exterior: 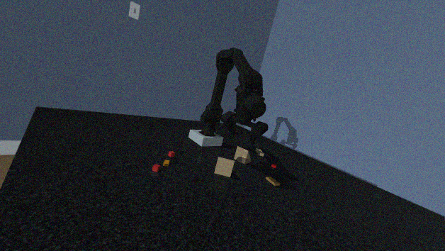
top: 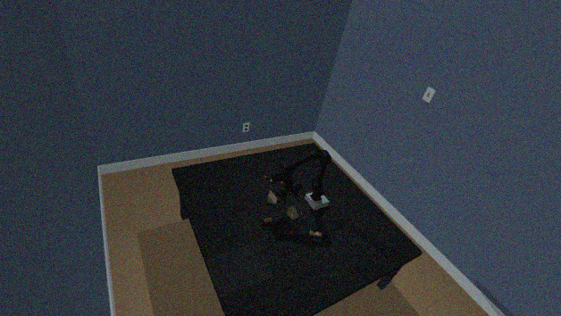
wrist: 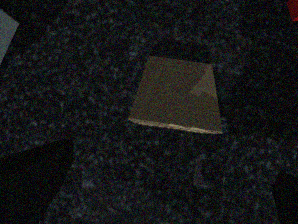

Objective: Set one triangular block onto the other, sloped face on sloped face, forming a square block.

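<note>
- On the black worktop (exterior: 106,198), two tan triangular blocks lie close to each other but apart, in front of the arm's white base (exterior: 198,140).
- Nearer the exterior camera sits the front triangular block (exterior: 224,166), showing a broad, pale, roughly square face.
- Just behind it and slightly to the right sits the rear triangular block (exterior: 242,154), its lit face pale and its right side in shadow.
- From above, the same pair appear as the rear block (top: 272,197) and the front block (top: 292,212), both left of the base as that view shows it.
- Folded sharply, the black arm (exterior: 227,78) rises from the base, bends at its top and comes back down, carrying the tool (exterior: 256,130) low over the worktop behind the rear block.
- Its fingers are spread wide with nothing between them; they are too dark to make out singly in the exterior view.
- Under the wrist camera one tan block (wrist: 177,95) fills the middle of the view, lying alone on the dark surface, its lower edge brightly lit; the dark fingers show at the lower left and lower right edges of that view.
- Small red and yellow cubes (exterior: 166,162) lie in a short row to the left of the blocks, well apart from them.
- Right of the blocks lie a small red piece (exterior: 273,165) and a flat tan piece (exterior: 272,181).
</note>
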Controlling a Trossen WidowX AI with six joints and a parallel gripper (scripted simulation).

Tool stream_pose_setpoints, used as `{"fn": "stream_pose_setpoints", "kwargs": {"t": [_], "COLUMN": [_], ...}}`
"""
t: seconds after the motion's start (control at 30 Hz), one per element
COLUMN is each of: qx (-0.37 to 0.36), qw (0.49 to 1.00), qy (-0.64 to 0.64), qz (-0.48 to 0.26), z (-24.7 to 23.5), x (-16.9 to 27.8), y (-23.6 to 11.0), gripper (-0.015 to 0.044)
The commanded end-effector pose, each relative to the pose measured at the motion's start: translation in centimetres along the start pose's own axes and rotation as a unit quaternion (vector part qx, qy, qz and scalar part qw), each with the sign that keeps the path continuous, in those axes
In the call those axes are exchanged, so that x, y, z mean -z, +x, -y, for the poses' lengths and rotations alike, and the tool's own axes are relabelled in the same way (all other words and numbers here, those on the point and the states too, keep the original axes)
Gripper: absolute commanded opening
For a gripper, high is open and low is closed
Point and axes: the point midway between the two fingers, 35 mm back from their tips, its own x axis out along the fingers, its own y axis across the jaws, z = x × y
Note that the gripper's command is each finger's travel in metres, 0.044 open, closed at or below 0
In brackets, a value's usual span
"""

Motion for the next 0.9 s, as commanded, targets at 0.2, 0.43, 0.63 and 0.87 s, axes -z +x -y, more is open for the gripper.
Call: {"fn": "stream_pose_setpoints", "kwargs": {"t": [0.2,0.43,0.63,0.87], "qx": [0.001,0.001,0.001,0.001], "qw": [1.0,1.0,1.0,1.0], "qy": [-0.005,-0.005,-0.005,-0.005], "qz": [0.003,0.003,0.003,0.003], "z": [0.3,0.4,0.5,0.5], "x": [0.0,0.1,0.1,0.1], "y": [1.6,2.7,3.7,4.9], "gripper": [0.044,0.044,0.044,0.044]}}
